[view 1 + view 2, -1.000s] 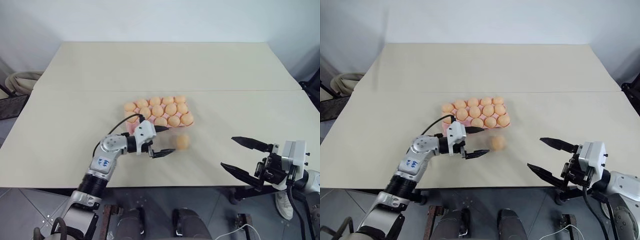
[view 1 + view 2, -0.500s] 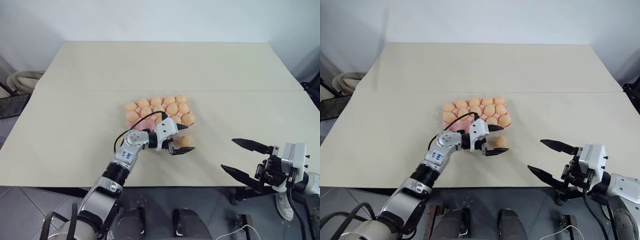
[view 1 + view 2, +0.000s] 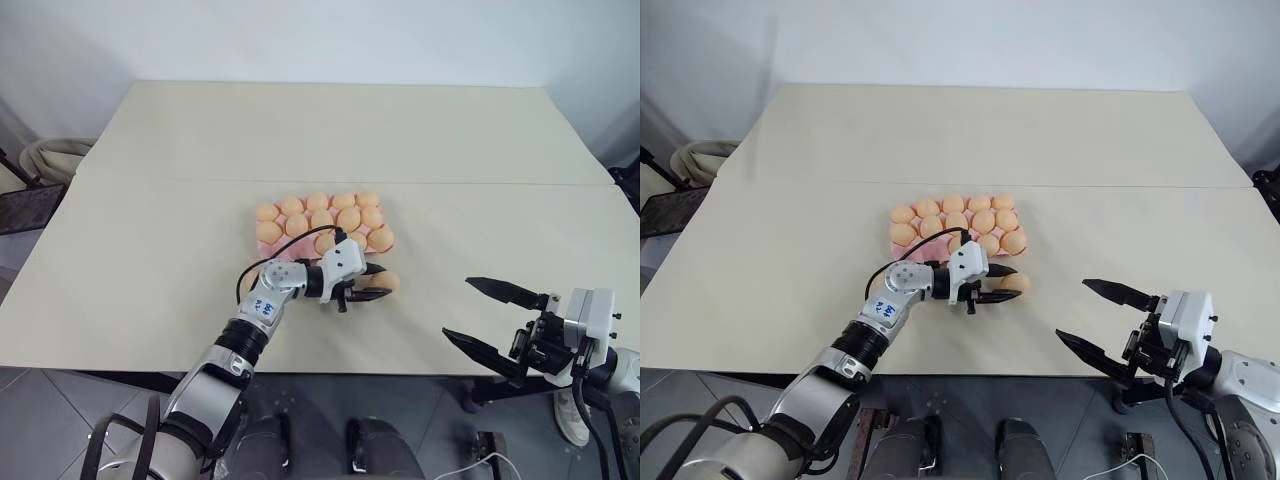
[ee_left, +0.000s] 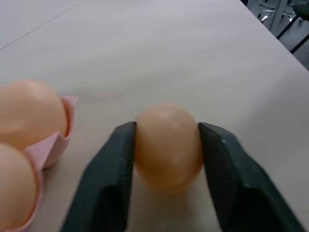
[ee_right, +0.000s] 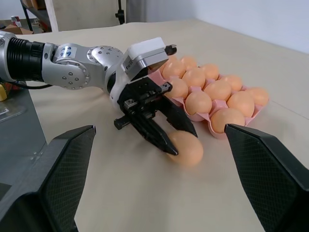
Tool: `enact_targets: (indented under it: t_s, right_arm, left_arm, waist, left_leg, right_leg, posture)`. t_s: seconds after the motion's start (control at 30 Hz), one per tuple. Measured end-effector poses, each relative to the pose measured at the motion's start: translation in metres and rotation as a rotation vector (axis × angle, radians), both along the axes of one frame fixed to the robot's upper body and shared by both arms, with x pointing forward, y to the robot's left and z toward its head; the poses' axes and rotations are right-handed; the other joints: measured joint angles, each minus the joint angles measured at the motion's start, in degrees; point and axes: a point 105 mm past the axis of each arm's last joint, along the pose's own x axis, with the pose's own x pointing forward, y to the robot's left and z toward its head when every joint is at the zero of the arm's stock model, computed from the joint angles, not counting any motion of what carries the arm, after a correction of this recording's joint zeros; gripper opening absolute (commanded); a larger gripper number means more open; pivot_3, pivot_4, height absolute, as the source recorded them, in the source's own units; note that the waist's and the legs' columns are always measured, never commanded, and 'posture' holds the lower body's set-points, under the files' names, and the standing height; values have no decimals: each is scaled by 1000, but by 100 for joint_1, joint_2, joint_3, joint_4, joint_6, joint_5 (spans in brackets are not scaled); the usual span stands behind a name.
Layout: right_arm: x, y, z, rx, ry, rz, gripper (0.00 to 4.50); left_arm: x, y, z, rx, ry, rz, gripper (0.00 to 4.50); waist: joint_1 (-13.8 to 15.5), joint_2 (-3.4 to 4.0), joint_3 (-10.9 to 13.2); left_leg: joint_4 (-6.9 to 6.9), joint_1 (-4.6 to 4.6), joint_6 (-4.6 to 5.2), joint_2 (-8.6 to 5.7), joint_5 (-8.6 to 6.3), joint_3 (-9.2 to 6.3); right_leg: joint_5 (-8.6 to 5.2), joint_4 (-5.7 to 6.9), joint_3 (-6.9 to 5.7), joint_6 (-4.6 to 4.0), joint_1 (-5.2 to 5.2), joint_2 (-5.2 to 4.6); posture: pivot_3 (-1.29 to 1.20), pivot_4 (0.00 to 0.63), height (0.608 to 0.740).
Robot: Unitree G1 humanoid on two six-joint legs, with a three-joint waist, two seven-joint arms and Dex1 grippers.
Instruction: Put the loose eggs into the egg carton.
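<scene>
Carton (image 3: 262, 247) looks nearly full; your left hand (image 4: 166, 145) is clamped on one of two loose eggs (image 4: 167, 145), on the surface just beside it. Right hand (image 3: 492, 318) hangs open, well off. Two cups left.

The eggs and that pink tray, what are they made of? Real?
The eggs look like smooth plastic: uniform orange-tan with a soft sheen, probably not real. The egg carton looks like thin moulded plastic, matte pink with curled cup edges.
</scene>
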Motion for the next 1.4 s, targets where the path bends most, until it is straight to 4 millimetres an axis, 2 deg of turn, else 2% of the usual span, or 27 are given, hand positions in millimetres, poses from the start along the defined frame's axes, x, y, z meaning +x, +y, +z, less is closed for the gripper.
enact_targets:
  t_s: [0.17, 0.4, 0.57, 0.73, 0.83, 1.07, 1.17, 1.27, 1.4]
  right_arm:
    - [4, 3, 3, 1, -20, 14, 4500]
    - [11, 7, 1, 6, -15, 40, 4500]
    - [14, 10, -1, 12, -10, 60, 4500]
    - [18, 10, 2, 16, -23, 65, 4500]
    - [19, 11, 3, 16, -27, 66, 4500]
    - [19, 11, 4, 16, -28, 68, 4500]
    - [20, 13, 3, 18, -25, 75, 4500]
    - [21, 16, 3, 19, -23, 94, 4500]
    - [21, 21, 5, 18, -28, 135, 4500]
  left_arm:
    - [-11, 21, 7, -66, 8, -9, 1485]
    - [-11, 71, 53, -240, -110, 138, 1485]
    - [4, 113, 50, -189, -127, 335, 1485]
    - [15, 127, 42, -137, -125, 417, 1485]
    - [16, 125, 40, -136, -112, 413, 2267]
    - [14, 122, 41, -121, -112, 375, 4451]
    - [5, 135, 37, -86, -115, 364, 4451]
    - [-7, 160, 36, -80, -111, 387, 4451]
    - [-22, 199, 57, -109, -169, 441, 4451]
  waist:
    - [-10, 1, 0]
    - [-4, 1, 0]
    - [-3, 1, -1]
    - [12, 1, -1]
    - [9, 1, -1]
    - [-18, 1, -1]
    - [-50, 2, -1]
    - [-86, 1, -1]
    - [-140, 1, -1]
  left_leg:
    - [-1, 1, -3, 5, 0, -1]
    - [-1, 2, -2, 3, -1, -1]
    - [0, 3, -2, 3, -1, -1]
    - [-1, 1, -24, 2, -15, -1]
    - [-2, 0, -24, 2, -16, -1]
    - [-3, 2, -24, 5, -16, 1]
    - [-9, 5, -29, 8, -17, 3]
    - [-12, 4, -31, 12, -18, 1]
    - [-12, 4, -37, 12, -22, -1]
  right_leg:
    - [0, 2, 0, -1, 0, 1]
    - [-1, 2, 3, -2, 2, -5]
    - [0, 3, 2, -1, 2, -4]
    - [0, 2, 1, 0, 1, -6]
    - [0, 0, 1, 0, 0, -6]
    - [0, 1, 3, -1, 0, -4]
    - [-3, 1, 4, -6, -1, -3]
    - [-5, 1, 2, -10, -4, -3]
    - [-7, 0, 3, -14, -3, -8]
  posture:
    - [0, 150, 740]
    - [0, 150, 740]
    - [0, 150, 740]
    - [0, 150, 740]
    - [0, 150, 740]
    - [0, 150, 740]
    - [0, 150, 740]
    - [0, 150, 740]
    - [0, 150, 740]
